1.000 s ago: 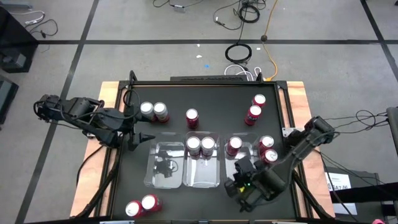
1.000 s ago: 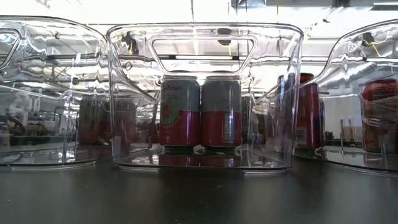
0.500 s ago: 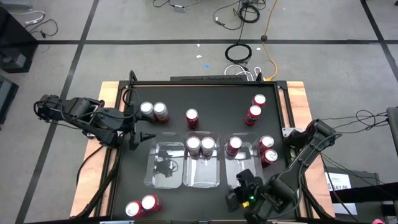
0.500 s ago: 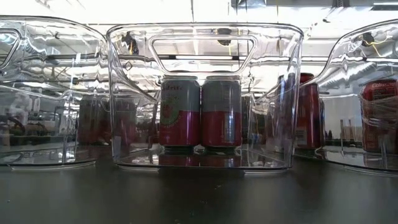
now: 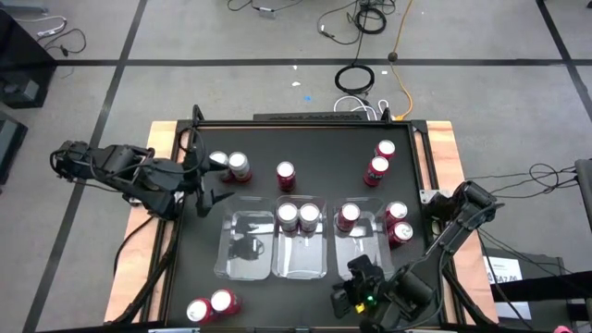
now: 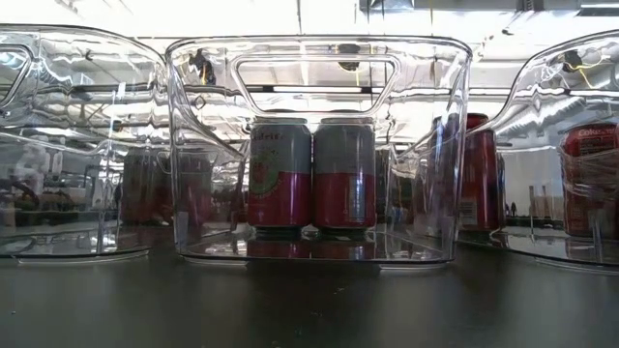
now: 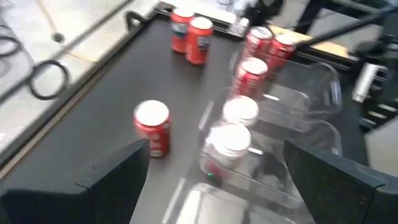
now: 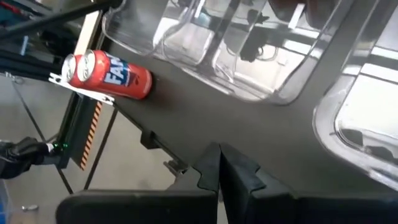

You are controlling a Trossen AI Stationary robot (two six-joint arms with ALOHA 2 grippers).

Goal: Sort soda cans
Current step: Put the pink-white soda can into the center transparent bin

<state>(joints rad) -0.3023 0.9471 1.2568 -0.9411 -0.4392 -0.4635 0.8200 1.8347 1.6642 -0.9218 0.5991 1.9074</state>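
My left gripper (image 5: 205, 185) sits at the table's (image 5: 259, 139) left side with its fingers (image 7: 112, 177) spread wide and nothing between them; it holds no can. Just beside it, toward the far edge, stand two soda cans (image 5: 238, 166), the nearer one partly hidden by the gripper. At the near left corner two red cans (image 5: 211, 306) lie together. The left tray (image 5: 245, 245) holds no can. A single red can (image 5: 286, 174) stands beyond the middle tray (image 5: 301, 254), and inside that tray two cans (image 5: 298, 216) stand upright side by side, touching; the low view shows them as silver over red (image 6: 311, 174). The right tray (image 5: 365, 242) contains one red can (image 5: 349, 216) at its far end. Two more cans (image 5: 399, 222) stand just beside the right tray's outer wall, and another pair (image 5: 380, 159) stands near the far right corner. My right gripper (image 5: 350, 294) hangs at the table's near edge, in front of the right tray, fingers (image 8: 214, 171) pressed fully together and grasping nothing.
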